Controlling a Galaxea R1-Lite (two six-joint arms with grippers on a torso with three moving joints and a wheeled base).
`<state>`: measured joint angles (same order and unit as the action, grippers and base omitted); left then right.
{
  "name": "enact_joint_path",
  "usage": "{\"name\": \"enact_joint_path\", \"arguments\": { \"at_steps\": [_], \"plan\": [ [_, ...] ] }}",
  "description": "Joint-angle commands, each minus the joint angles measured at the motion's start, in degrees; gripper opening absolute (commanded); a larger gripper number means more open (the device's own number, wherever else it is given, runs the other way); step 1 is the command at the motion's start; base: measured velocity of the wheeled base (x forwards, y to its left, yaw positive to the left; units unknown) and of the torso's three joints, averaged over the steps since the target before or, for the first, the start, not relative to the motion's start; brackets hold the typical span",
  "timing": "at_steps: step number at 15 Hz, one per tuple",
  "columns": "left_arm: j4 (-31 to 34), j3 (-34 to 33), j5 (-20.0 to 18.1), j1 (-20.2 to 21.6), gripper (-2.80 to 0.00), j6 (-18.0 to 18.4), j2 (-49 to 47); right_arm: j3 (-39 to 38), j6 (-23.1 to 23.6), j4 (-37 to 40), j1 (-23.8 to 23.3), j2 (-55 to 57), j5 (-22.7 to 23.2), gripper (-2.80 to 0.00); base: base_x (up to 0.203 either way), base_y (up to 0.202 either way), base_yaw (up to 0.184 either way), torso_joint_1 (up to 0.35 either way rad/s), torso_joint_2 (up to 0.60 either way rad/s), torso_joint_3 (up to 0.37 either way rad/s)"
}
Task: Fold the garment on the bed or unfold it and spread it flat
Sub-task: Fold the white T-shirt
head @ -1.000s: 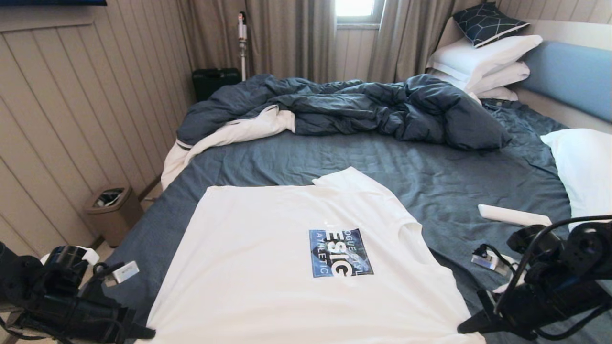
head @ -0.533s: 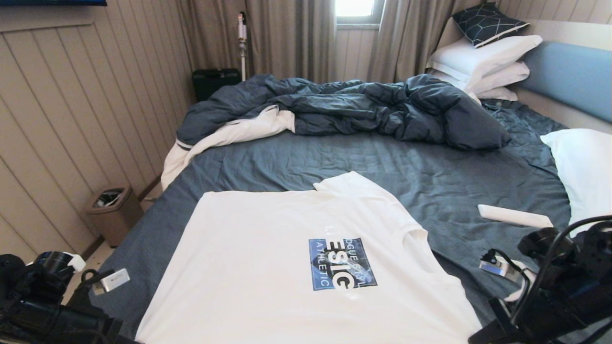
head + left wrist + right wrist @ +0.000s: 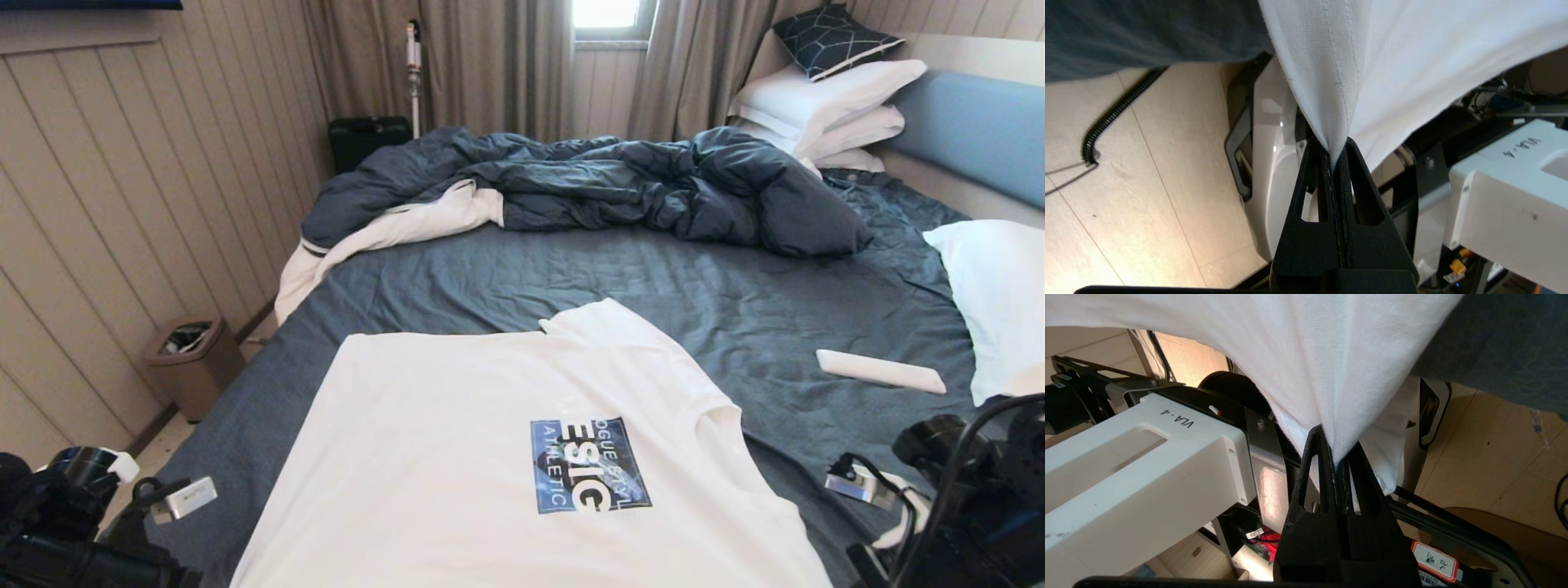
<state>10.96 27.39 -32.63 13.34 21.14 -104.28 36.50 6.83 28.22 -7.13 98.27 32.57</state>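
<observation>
The white T-shirt (image 3: 457,457) lies spread face up on the near end of the bed (image 3: 735,302), its blue-and-black print (image 3: 589,465) right of centre. Its near edge hangs off the bed's end, below the head view. In the left wrist view my left gripper (image 3: 1336,149) is shut on a pinched hemmed corner of the white T-shirt (image 3: 1392,53), pulled taut. In the right wrist view my right gripper (image 3: 1337,451) is shut on the other near corner of the T-shirt (image 3: 1290,347). Both arms, left (image 3: 73,531) and right (image 3: 971,506), sit low at the bed's end.
A rumpled dark-blue duvet (image 3: 588,184) fills the far half of the bed. White pillows (image 3: 824,102) stack by the light-blue headboard (image 3: 971,131), and another pillow (image 3: 1000,294) lies at the right. A white bar-shaped object (image 3: 880,371) rests on the sheet. A bin (image 3: 186,359) stands by the left wall.
Both arms have drawn back towards me, and the T-shirt has slid with them towards the near end of the bed. Both grippers stay shut on its corners.
</observation>
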Motion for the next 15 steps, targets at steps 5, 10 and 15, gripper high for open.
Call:
{"name": "enact_joint_path", "arguments": {
  "at_steps": [5,10,15],
  "plan": [
    [1.16,2.95,-0.72,0.08,-2.8,-0.68,8.57,4.71,-0.56,0.19,-1.0,-7.35,0.49,-2.8,0.0,0.0,0.0,0.0,0.0,0.0],
    [19.04,21.04,-6.46,0.43,-2.8,-1.79,11.69,13.32,-4.48,0.23,-0.76,-9.06,0.82,-2.8,0.0,0.0,0.0,0.0,0.0,0.0],
    [24.65,27.94,-9.65,0.46,-2.8,-3.45,8.41,16.62,-5.95,0.24,-0.34,-6.77,1.97,-2.8,0.0,0.0,0.0,0.0,0.0,0.0]
  ]
}}
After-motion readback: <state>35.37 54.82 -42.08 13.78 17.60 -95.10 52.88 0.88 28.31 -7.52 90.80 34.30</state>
